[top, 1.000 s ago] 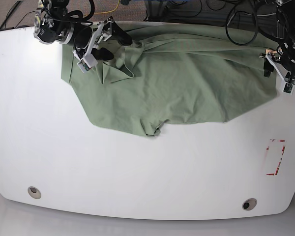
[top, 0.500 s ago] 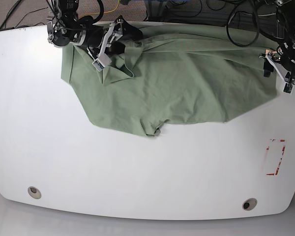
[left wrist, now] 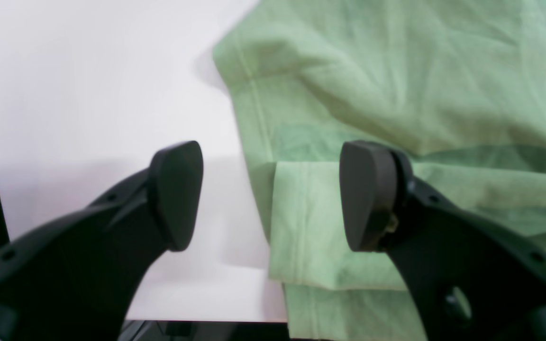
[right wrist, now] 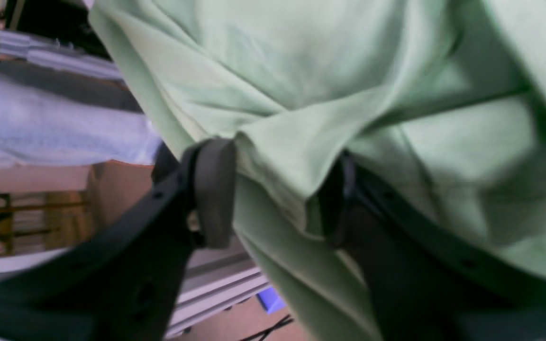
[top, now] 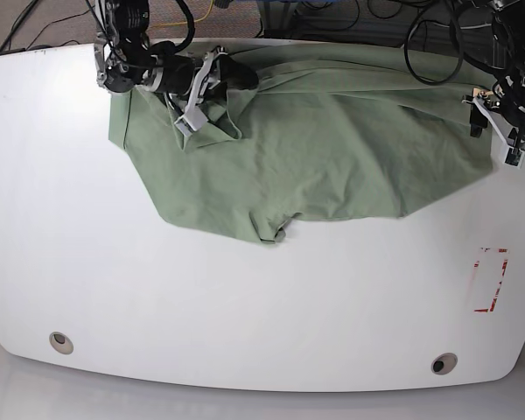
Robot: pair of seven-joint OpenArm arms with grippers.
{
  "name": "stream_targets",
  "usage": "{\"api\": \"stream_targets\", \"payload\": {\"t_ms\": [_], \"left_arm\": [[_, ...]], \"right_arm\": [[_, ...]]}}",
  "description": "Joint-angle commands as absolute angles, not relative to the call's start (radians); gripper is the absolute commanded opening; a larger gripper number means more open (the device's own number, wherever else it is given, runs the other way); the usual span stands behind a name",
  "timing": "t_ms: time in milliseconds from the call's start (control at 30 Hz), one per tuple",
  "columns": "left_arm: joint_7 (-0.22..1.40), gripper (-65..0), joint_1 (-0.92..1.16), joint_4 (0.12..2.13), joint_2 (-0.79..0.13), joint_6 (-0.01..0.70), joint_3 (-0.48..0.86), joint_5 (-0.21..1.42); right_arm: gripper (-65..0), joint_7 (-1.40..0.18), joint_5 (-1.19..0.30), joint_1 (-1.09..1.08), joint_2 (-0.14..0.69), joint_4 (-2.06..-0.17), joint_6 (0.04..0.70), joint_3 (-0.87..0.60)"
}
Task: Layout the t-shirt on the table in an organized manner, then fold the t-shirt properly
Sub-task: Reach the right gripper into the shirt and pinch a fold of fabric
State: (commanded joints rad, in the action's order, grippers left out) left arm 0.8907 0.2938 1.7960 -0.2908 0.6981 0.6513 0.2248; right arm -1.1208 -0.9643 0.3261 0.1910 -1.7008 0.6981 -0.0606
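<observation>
The pale green t-shirt [top: 332,149] lies crumpled across the far part of the white table [top: 245,306], with its hem toward the right. My right gripper [top: 241,79] is at the far left and shut on a bunched fold of the shirt [right wrist: 282,161]; the cloth fills the gap between its fingers [right wrist: 211,189]. My left gripper [top: 499,127] hovers at the shirt's right edge. In the left wrist view it [left wrist: 273,194] is open, with the doubled hem [left wrist: 311,222] lying between and under its fingertips [left wrist: 178,194]. Collar and placket are hidden.
A red tape rectangle [top: 490,280] marks the table's right side. Two grey grommet holes sit near the front edge, one at the left [top: 61,342] and one at the right [top: 443,363]. Cables hang behind the far edge [top: 429,44].
My right gripper has moved to the right along the far edge, reaching the shirt's left fold. The left arm has not moved.
</observation>
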Motion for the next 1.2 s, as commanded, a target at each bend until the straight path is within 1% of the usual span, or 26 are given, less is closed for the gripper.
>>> {"api": "stream_targets", "payload": {"t_ms": [33,67,100,133,200,233,467,600,700,1000,1067,1100,1167,1200], "left_arm": [[0.891,-22.9,0.294,1.796,-0.291,0.698,0.651,0.225],[0.891,-22.9,0.294,1.796,-0.291,0.698,0.651,0.225],[0.891,-22.9,0.294,1.796,-0.291,0.698,0.651,0.225],[0.891,-22.9,0.294,1.796,-0.291,0.698,0.651,0.225],[0.891,-22.9,0.294,1.796,-0.291,0.698,0.668,0.225],[0.891,-22.9,0.294,1.796,-0.291,0.698,0.679,0.225],[0.891,-22.9,0.294,1.796,-0.291,0.698,0.699,0.226],[0.891,-22.9,0.294,1.796,-0.291,0.698,0.699,0.223],[0.891,-22.9,0.292,1.796,-0.291,0.698,0.699,0.223],[0.891,-22.9,0.292,1.796,-0.291,0.698,0.699,0.222],[0.891,-22.9,0.292,1.796,-0.291,0.698,0.697,0.222],[0.891,-22.9,0.292,1.796,-0.291,0.698,0.696,0.222],[0.891,-22.9,0.294,1.796,-0.291,0.698,0.694,0.222],[0.891,-22.9,0.294,1.796,-0.291,0.698,0.694,0.222]], "right_arm": [[-39.3,-1.121,-0.963,0.326,0.191,-1.701,0.698,-0.059],[-43.4,-1.121,-0.963,0.323,0.191,-1.702,0.698,-0.059],[-49.5,-1.121,-0.966,0.321,0.191,-1.702,0.698,-0.059],[-53.4,-1.121,-0.966,0.321,0.191,-1.702,0.698,-0.059],[-63.7,-1.121,-0.967,0.318,0.191,-1.704,0.698,-0.059],[-65.0,-1.121,-0.969,0.312,0.191,-1.705,0.698,-0.059],[-64.5,-1.127,-0.97,0.288,0.191,-1.782,0.698,-0.058],[-64.5,-1.153,-0.97,0.222,0.191,-1.804,0.698,-0.028],[-64.4,-1.153,-0.97,0.185,0.189,-1.801,0.698,-0.018],[-64.2,-1.153,-0.97,0.081,0.171,-1.704,0.698,0.038],[-61.7,-1.153,-0.97,0.067,0.171,-1.693,0.698,0.038],[-57.5,-1.153,-0.97,0.062,0.171,-1.693,0.698,0.038],[-47.2,-1.155,-0.97,0.062,0.173,-1.696,0.698,0.036],[-38.5,-1.155,-0.97,0.062,0.176,-1.698,0.698,0.036]]}}
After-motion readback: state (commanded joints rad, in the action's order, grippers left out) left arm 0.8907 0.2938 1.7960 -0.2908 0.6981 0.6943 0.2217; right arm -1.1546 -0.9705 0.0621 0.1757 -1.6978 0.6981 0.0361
